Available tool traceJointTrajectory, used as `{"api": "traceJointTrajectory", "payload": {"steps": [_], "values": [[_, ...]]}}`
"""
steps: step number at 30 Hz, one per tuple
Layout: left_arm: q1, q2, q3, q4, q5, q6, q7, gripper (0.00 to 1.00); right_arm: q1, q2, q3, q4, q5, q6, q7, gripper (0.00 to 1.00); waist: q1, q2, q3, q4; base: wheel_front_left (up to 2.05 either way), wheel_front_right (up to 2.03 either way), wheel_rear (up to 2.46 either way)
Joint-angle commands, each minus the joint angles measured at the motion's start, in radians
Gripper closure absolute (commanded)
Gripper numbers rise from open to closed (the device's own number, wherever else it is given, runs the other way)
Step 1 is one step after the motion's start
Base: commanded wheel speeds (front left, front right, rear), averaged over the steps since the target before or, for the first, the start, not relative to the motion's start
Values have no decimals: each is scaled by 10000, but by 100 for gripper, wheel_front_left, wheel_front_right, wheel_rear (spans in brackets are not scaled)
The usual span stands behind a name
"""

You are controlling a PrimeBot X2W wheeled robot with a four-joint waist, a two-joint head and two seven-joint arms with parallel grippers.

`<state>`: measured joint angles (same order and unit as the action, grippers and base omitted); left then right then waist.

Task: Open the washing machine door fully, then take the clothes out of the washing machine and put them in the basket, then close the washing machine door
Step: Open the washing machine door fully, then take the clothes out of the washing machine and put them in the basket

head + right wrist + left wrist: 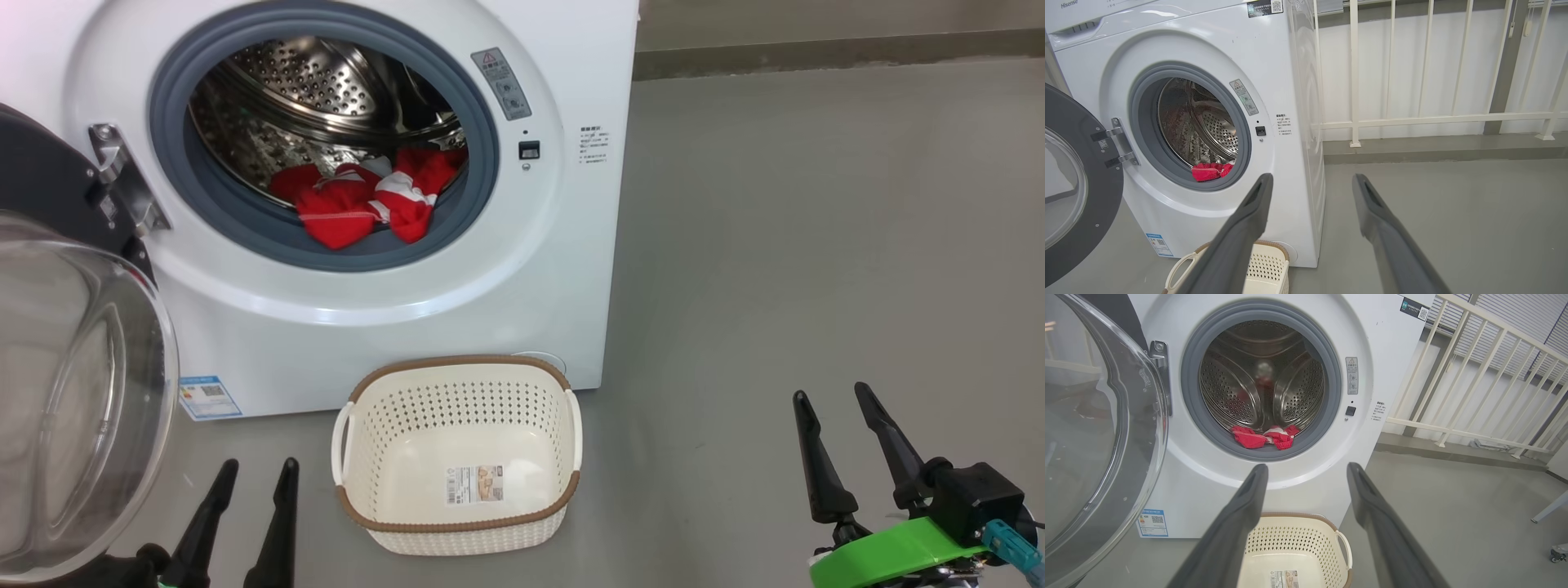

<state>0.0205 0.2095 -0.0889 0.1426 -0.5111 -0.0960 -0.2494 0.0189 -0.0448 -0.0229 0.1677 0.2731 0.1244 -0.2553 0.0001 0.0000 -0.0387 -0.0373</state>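
Clothes point(351, 216): one red heap in washing machine point(392, 327) | basket point(457, 408): one | left hand point(260, 465), right hand point(831, 394): both apart

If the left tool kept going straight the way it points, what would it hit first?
Probably the washing machine: the left tool aims at its white front just below the door opening, above the basket. Depth is unclear; slightly higher and it would enter the drum toward the clothes.
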Motion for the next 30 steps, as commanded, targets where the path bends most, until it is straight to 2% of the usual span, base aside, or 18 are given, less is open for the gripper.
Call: {"api": "traceJointTrajectory", "payload": {"steps": [1, 12, 24, 30], "values": [[-223, 247, 337, -303, 117, 82, -69, 0, -131, -54, 180, -293, -192, 63, -64, 0, -1, 0, 1, 32, 0, 0, 0], [-328, 279, 315, -655, 426, 356, -65, 0, -158, -54, 269, -252, -144, 63, -64, 0, -1, 0, 107, 228, 32, -32, 0], [-452, 101, 348, -744, 194, 279, -95, 0, -301, -54, 367, -164, -137, 63, -64, 0, -1, 0, 273, 291, 160, -160, 0], [-467, 106, 364, -695, 365, 554, -91, 0, -316, -54, 352, -176, -128, 63, -64, 0, -1, 0, 356, 312, 96, -96, 0]]}}
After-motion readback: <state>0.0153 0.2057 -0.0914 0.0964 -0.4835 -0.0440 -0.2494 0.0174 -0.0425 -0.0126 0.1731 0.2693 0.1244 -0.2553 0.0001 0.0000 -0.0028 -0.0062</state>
